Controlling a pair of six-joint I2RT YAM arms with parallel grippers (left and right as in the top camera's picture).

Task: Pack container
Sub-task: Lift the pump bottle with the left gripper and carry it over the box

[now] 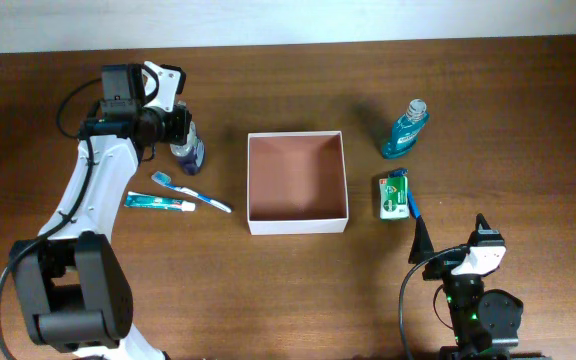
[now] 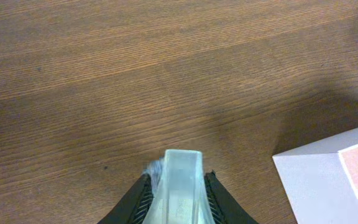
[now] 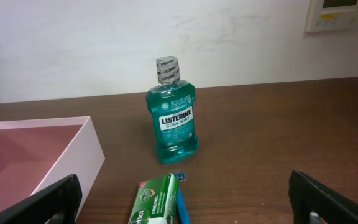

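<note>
The container (image 1: 298, 224) is a square shallow white box with a reddish-brown inside, at the table's middle; its corner shows in the left wrist view (image 2: 316, 183) and its wall in the right wrist view (image 3: 73, 155). My left gripper (image 1: 186, 140) is left of it, shut on a small blue bottle (image 1: 190, 153), whose pale clear top (image 2: 180, 180) sits pressed between both fingers. My right gripper (image 1: 451, 238) hovers open near the front right, its fingers (image 3: 58, 199) wide apart with nothing between them.
A teal mouthwash bottle (image 1: 405, 130) (image 3: 172, 121) stands right of the container. A green soap box (image 1: 393, 196) (image 3: 157, 202) and a blue razor (image 1: 414, 207) lie in front of it. A toothbrush (image 1: 190, 190) and a toothpaste tube (image 1: 160, 202) lie left of the container.
</note>
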